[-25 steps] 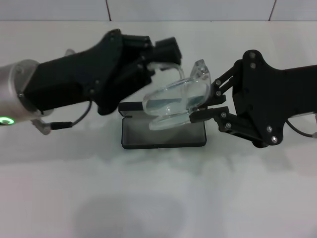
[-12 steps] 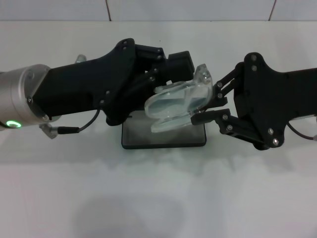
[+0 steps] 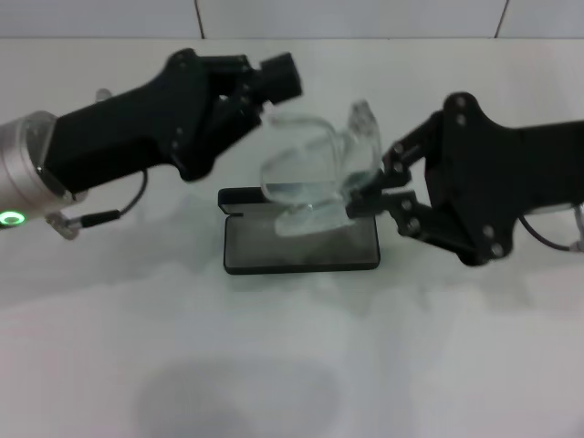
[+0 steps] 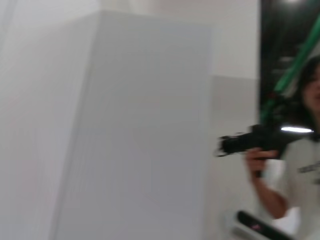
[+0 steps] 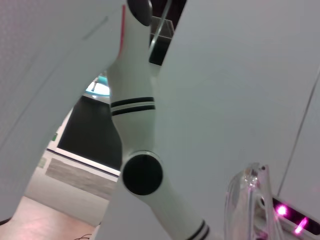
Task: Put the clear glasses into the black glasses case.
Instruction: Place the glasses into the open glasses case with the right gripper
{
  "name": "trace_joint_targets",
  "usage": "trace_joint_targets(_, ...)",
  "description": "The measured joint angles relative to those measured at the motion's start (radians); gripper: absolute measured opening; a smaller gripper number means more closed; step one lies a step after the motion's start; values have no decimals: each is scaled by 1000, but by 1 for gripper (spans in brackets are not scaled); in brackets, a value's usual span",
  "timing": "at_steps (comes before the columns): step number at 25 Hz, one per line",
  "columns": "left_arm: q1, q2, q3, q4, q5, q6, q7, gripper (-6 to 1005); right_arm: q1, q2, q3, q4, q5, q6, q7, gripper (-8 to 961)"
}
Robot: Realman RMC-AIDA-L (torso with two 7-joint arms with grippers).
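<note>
1. Head view: the right gripper (image 3: 363, 194) has its black fingers (image 3: 370, 204) clamped on one end of the clear plastic wraparound glasses (image 3: 306, 173), which hang in the air, tilted, their lower edge high above the slim black rectangular glasses case (image 3: 301, 245).
2. The case lies open on the white table (image 3: 292, 365), grey lining up, directly below and slightly ahead of the right fingers; its narrow lid (image 3: 239, 196) stands at the far side.
3. The left gripper (image 3: 278, 80) hovers just beyond the far end of the glasses, near but apart from the clear frame; whether its fingers are apart or together cannot be told.
4. The table is bare and pale around the case, with a tiled white wall (image 3: 347, 18) behind; open surface lies on the near side of the case, while both arms crowd the space above it.
5. Left wrist view: only a pale wall panel (image 4: 130, 130) and a person holding a dark camera (image 4: 252, 142) show; no fingers appear.
6. Right wrist view: a curved piece of the clear glasses (image 5: 247, 205) sits at the lower edge, before white panels and a white jointed arm (image 5: 140, 150).
</note>
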Motion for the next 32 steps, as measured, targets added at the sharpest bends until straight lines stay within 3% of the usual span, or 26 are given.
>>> trace_joint_targets(5, 49, 17, -101, 1, 4, -65, 11, 46, 23, -6, -1, -44, -58, 82, 164, 100)
trace_joint_targets(8, 83, 54, -142, 1, 5, -97, 13, 46, 55, -9, -2, -134, -148, 86, 323, 101)
trace_joint_targets(17, 161, 74, -188, 15, 10, -175, 39, 46, 161, -10, -15, -471, -518, 71, 898, 105)
trace_joint_targets(24, 180, 95, -189, 48, 114, -221, 35, 46, 294, -5, -17, -454, -755, 16, 1078, 107)
trace_joint_targets(32, 214, 107, -184, 132, 324, -148, -42, 47, 355, -7, -18, -413, -796, 55, 1093, 110)
